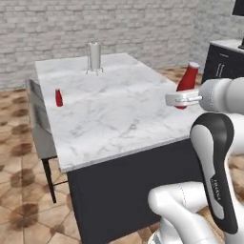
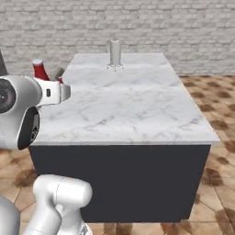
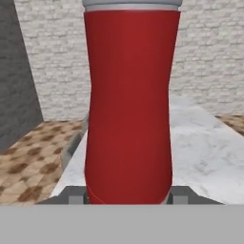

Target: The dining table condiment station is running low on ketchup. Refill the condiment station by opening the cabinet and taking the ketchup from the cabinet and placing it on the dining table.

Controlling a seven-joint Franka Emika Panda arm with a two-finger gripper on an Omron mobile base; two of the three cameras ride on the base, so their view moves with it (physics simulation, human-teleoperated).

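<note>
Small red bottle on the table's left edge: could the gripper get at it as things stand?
Probably not yet. The gripper is shut on the ketchup, so its jaws are taken. The small red bottle stands across the dining table, with bare marble between, so the way itself looks free.

The robot is a white arm of rounded, glossy links joined by dark, nearly black joint sections. One dark band carries small pale lettering, too small to read. The hand is a flat white block; its two finger tips are small and dark grey.
</note>
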